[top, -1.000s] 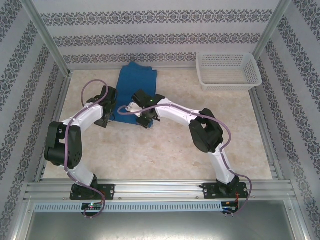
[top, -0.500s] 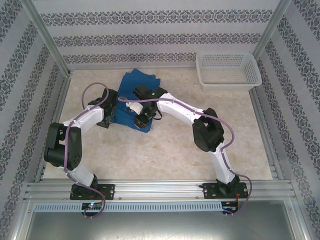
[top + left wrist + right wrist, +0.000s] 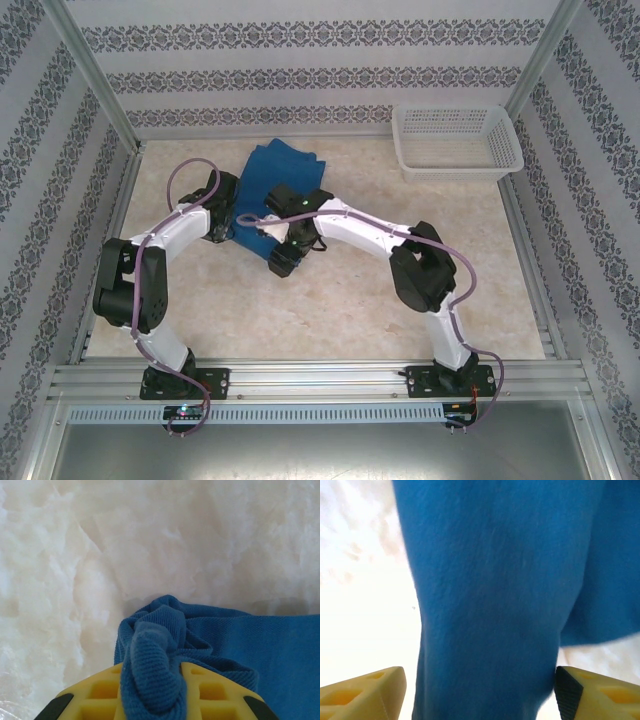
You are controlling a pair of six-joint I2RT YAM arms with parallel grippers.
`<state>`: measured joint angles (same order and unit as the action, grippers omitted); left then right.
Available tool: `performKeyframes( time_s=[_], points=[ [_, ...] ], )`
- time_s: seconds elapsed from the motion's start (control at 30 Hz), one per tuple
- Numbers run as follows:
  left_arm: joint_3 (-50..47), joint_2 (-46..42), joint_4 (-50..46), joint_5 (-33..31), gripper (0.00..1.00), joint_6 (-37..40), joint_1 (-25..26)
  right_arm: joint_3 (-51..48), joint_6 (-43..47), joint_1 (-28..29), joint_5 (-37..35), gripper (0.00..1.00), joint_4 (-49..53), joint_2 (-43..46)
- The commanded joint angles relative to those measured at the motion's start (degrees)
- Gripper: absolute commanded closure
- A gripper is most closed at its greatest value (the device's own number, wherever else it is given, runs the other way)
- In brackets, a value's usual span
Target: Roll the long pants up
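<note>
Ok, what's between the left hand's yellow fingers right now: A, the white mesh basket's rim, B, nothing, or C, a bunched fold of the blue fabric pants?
C: the left wrist view shows a bunched fold of the royal-blue soft fabric pants pinched between the left hand's yellow fingers.

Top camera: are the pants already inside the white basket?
No: the long pants lie on the table, well left of the white basket and apart from it.
</note>
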<state>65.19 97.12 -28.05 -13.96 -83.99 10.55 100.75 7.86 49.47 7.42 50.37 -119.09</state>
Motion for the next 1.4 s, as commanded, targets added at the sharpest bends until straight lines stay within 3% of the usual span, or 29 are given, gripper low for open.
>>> performKeyframes(
  time_s=[0.0,0.23,0.53,0.6,0.63,0.67,0.7,0.73,0.8,0.83,1.0,1.13,1.37],
  points=[
    [1.2,-0.6,-1.9,0.1,1.00,0.4,0.6,-3.9,2.1,4.7,-17.1,0.21,-3.7,6.7],
    [0.8,-0.6,-2.0,1.2,1.00,-0.3,0.6,-9.8,5.4,13.2,-35.8,0.21,-13.4,6.2],
    [0.1,-2.7,-2.8,0.9,1.00,0.0,0.6,-10.6,11.1,13.9,-41.5,0.25,-20.4,-1.8],
    [-0.2,-3.0,-2.8,1.0,1.00,0.0,0.6,-11.5,12.9,13.6,-41.3,0.35,-23.0,-2.2],
    [-0.4,-3.2,-2.8,1.1,1.00,0.0,0.6,-11.3,13.5,13.3,-41.0,0.50,-23.4,-2.6],
    [-0.5,-3.3,-2.7,1.2,1.00,0.0,0.6,-11.0,13.8,12.9,-40.2,0.74,-23.3,-2.9],
    [-0.6,-3.6,-2.5,1.3,1.00,0.0,0.5,-10.6,13.9,12.4,-39.3,0.92,-23.1,-3.0],
    [-0.8,-3.7,-2.3,1.3,1.00,0.0,0.5,-10.1,13.8,12.0,-38.3,1.00,-22.6,-2.8],
    [-1.0,-4.2,-2.0,1.2,1.00,0.3,0.5,-9.0,12.9,11.2,-34.8,1.00,-20.6,-2.1],
    [-1.1,-4.4,-1.6,1.1,0.93,0.5,0.5,-8.4,12.4,10.9,-32.4,1.00,-19.5,-1.6],
    [-1.5,-5.5,-1.0,0.4,0.24,0.9,0.5,-3.5,9.0,7.7,-17.5,1.00,-11.6,-0.5],
    [-2.5,-6.1,-0.7,0.0,0.08,0.4,0.5,0.8,6.3,4.6,-7.3,1.00,-6.4,-1.8],
    [-4.7,-6.3,2.9,0.2,0.00,0.0,0.5,5.6,3.3,1.3,6.3,1.00,-0.6,-3.7]
  ],
)
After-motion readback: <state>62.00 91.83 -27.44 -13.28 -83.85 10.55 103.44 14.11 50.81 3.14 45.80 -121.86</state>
